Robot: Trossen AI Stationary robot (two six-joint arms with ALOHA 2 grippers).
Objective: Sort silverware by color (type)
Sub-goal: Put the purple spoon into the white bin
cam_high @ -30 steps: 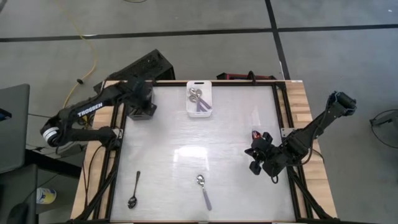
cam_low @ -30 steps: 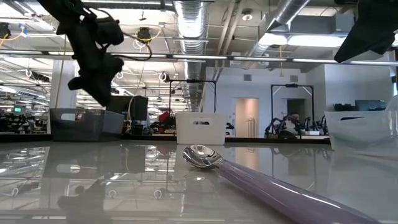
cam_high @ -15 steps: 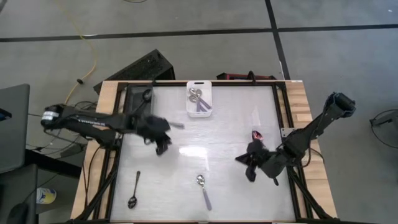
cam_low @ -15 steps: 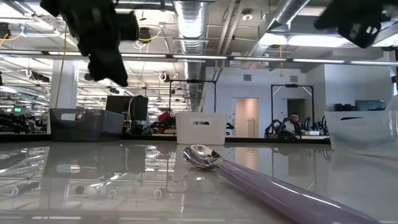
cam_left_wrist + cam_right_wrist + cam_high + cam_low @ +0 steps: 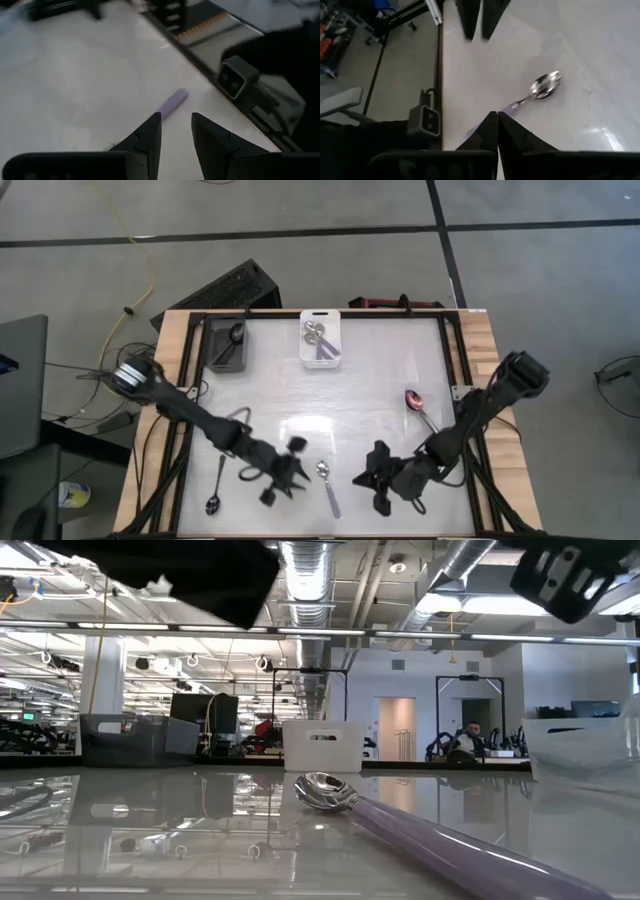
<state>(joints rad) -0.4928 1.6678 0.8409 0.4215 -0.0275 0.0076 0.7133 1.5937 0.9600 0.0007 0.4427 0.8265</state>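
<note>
A spoon (image 5: 326,485) with a shiny silver bowl and a pale purple handle lies flat near the table's near edge; it also shows in the low view (image 5: 325,792). My left gripper (image 5: 283,480) hovers just left of it, open, and the purple handle (image 5: 172,102) lies ahead of the fingers. My right gripper (image 5: 370,478) is just right of the spoon, shut and holding nothing; the spoon's bowl (image 5: 546,84) lies beyond its tips (image 5: 495,116). A black spoon (image 5: 215,485) lies at the near left. A spoon with a red-pink bowl (image 5: 414,402) lies at the right.
A white bin (image 5: 322,358) at the far edge holds spoons with silver bowls and purple handles. A dark bin (image 5: 215,360) at the far left holds a black spoon (image 5: 234,335). Both arms reach low over the near half of the table, with their grippers close together.
My left gripper has swung from over the dark bin toward the near edge and the right, ending beside the purple-handled spoon. My right gripper has moved from the right side toward the near edge and the left, toward the same spoon. No spoon has moved.
</note>
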